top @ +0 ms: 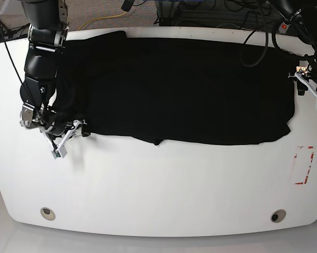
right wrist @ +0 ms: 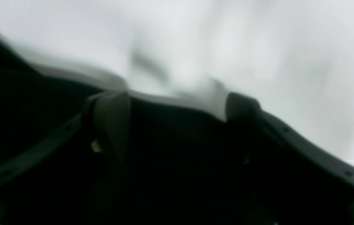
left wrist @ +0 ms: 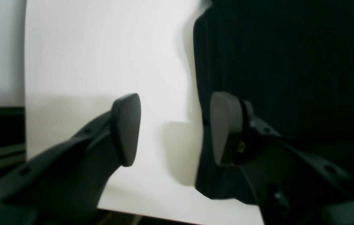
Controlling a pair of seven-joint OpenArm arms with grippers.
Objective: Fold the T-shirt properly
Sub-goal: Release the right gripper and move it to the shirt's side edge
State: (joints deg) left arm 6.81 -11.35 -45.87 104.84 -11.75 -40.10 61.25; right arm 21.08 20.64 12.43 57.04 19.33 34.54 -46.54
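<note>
The black T-shirt (top: 184, 87) lies flat across the far half of the white table (top: 163, 184), its lower edge running roughly left to right. In the base view my right gripper (top: 71, 138) sits at the shirt's lower left corner. The blurred right wrist view shows that gripper (right wrist: 177, 115) open, with the dark T-shirt (right wrist: 177, 162) edge lying between its fingers. My left gripper (top: 311, 89) hovers at the shirt's right edge. It (left wrist: 177, 129) stands open: one finger over bare table, the other over the edge of the T-shirt (left wrist: 289, 62). No print shows.
A red rectangle mark (top: 304, 165) is on the table at the right, near the edge. Two round holes (top: 48, 213) (top: 277, 215) sit near the front edge. Cables (top: 211, 13) hang behind the table's far edge.
</note>
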